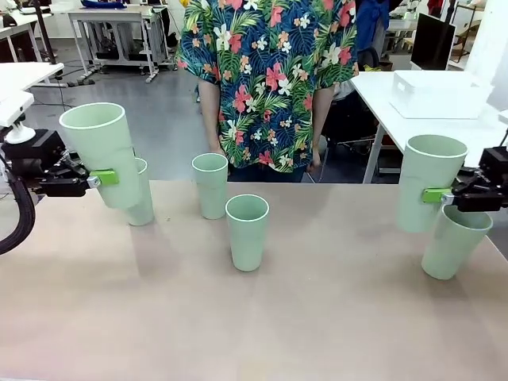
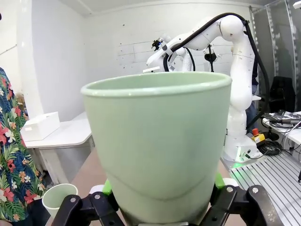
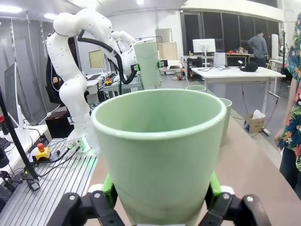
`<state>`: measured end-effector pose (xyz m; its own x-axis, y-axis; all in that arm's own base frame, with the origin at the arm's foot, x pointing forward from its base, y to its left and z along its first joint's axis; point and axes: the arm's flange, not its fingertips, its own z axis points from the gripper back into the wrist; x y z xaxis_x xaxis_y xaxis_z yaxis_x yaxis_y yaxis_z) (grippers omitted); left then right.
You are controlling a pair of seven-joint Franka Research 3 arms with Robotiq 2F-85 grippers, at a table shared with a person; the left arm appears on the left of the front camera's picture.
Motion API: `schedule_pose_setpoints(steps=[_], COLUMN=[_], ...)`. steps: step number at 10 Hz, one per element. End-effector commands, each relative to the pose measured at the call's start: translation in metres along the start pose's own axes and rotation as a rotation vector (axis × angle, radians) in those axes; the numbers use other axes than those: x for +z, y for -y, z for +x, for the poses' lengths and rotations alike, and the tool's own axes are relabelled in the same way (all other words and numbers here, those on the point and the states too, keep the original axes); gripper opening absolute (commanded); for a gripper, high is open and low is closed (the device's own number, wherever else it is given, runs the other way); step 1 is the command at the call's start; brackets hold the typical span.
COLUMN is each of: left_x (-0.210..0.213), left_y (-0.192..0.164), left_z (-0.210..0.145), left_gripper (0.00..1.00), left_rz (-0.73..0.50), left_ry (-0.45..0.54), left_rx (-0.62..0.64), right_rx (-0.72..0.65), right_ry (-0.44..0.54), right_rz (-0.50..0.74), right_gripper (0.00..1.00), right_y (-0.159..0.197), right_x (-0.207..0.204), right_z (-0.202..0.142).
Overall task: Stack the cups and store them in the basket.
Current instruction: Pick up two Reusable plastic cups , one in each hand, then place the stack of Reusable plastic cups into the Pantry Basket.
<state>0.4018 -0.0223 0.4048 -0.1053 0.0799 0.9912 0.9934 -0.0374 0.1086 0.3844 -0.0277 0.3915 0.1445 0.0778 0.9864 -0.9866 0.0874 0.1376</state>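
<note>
My left gripper (image 1: 107,178) (image 2: 162,207) is shut on a pale green cup (image 1: 99,151) (image 2: 160,146), held tilted above the table's left side. Just behind it a second cup (image 1: 143,198) (image 2: 57,200) stands on the table. Two more cups (image 1: 210,185) (image 1: 247,232) stand upright in the middle. On the right, my right gripper (image 1: 427,196) (image 3: 160,202) is shut on another cup (image 1: 429,178) (image 3: 160,150), lifted beside and above a cup (image 1: 455,242) on the table. The white basket (image 1: 440,94) (image 2: 40,126) sits on a separate white table at the far right.
A person in a flowered shirt (image 1: 266,71) stands at the far edge, hands down behind the table. The brown tabletop (image 1: 317,317) has free room along the near side. A gap separates this table from the white one (image 1: 397,119) holding the basket.
</note>
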Motion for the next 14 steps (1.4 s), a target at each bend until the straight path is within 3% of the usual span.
schedule_pose_setpoints(steps=[1, 14], left_x=[0.0001, 0.0001], left_y=[0.0001, 0.0001], left_z=[0.0009, 0.0009], left_gripper=[0.84, 0.84], left_rz=[0.000, 0.000], left_ry=[0.005, 0.005], left_rx=[-0.006, -0.006], right_rx=[0.006, 0.006], right_ry=[-0.002, -0.002], right_rz=[-0.003, -0.003], right_gripper=[0.87, 0.87], right_y=[0.0017, 0.0017], right_x=[0.0008, 0.0008], right_z=[0.0026, 0.0026])
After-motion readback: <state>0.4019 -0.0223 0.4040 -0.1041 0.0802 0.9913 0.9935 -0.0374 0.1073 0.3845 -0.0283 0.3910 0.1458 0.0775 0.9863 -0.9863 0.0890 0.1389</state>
